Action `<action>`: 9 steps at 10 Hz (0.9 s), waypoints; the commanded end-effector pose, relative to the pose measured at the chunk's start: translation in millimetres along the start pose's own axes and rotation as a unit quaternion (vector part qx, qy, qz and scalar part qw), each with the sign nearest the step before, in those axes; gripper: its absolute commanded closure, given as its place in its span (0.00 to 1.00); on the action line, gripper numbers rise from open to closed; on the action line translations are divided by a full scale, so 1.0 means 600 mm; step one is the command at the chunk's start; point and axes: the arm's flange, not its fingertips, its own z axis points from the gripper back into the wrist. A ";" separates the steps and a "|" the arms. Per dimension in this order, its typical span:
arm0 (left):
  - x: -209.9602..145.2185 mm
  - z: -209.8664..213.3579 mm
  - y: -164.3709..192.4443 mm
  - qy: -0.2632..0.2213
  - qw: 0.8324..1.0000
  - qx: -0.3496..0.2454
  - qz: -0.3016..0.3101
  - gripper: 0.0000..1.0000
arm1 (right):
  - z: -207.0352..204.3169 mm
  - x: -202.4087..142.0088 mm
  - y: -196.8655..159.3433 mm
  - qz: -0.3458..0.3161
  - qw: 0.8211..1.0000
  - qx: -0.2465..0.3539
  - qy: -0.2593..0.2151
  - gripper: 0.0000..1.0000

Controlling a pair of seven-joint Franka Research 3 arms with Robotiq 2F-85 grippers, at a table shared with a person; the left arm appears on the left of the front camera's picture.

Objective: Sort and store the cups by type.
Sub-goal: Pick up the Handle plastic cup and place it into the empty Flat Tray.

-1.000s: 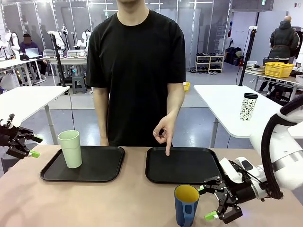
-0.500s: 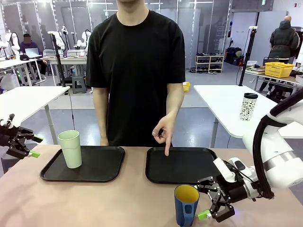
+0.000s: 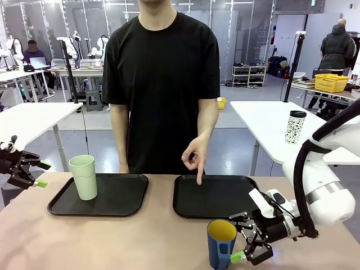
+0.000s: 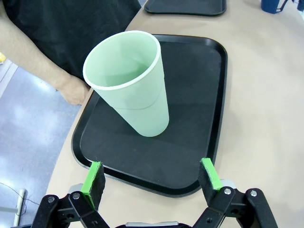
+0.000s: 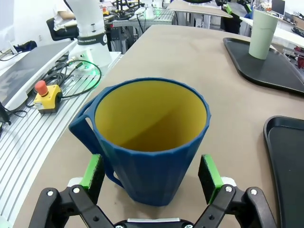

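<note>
Centrally, the right gripper (image 5: 151, 176), fingers apart, flanks the dark-blue mug (image 5: 149, 142) near the table edge; the left gripper (image 4: 152, 178) gapes beside the left tray (image 4: 209, 118).

I see even, bright overhead light, soft shadows, mild sheen on trays (image 3: 98, 194). Front sharp; wrist cams w/ wide-angle bending at edges, bg soft.

I'm wearing white casings on my right arm (image 3: 326, 180) — my right gripper (image 3: 247, 241) is showing black linkages, green pads.
</note>
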 end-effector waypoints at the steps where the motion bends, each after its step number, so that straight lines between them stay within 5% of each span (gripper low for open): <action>1: -0.003 0.001 0.007 -0.010 1.000 -0.003 -0.010 0.00 | -0.015 -0.008 -0.007 0.012 1.000 0.005 -0.022 0.00; 9: -0.003 0.001 0.007 -0.010 1.000 -0.003 -0.010 0.00 | -0.053 -0.025 -0.009 0.021 0.999 0.019 -0.044 0.00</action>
